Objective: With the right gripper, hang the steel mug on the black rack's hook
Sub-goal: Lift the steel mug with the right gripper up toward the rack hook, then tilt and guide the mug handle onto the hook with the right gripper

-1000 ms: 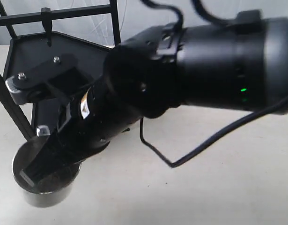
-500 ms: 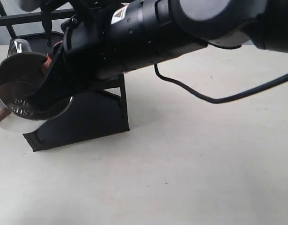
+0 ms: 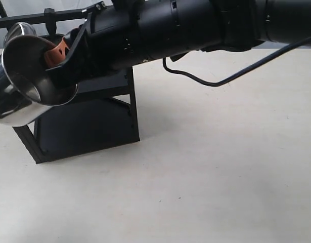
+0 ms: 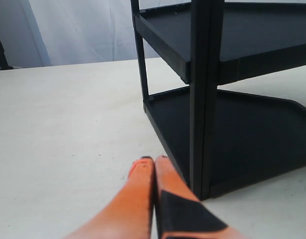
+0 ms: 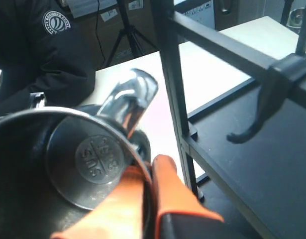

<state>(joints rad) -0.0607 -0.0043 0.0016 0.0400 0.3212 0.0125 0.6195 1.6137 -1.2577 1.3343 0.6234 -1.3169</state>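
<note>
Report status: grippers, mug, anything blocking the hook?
Right gripper shut on steel mug rim, mug airborne beside black rack. Left gripper shut, empty. Hook bare, unobstructed.

steel mug [image 3: 24, 81] on right gripper [image 3: 56, 58], raised left, before black rack [image 3: 89, 121]; left gripper [image 4: 153, 172] beside rack leg.

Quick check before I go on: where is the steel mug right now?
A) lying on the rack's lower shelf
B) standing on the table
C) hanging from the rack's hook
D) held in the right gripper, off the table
D: the right gripper pinches the steel mug by its wall, raised beside the black rack, while the hook hangs bare.
</note>
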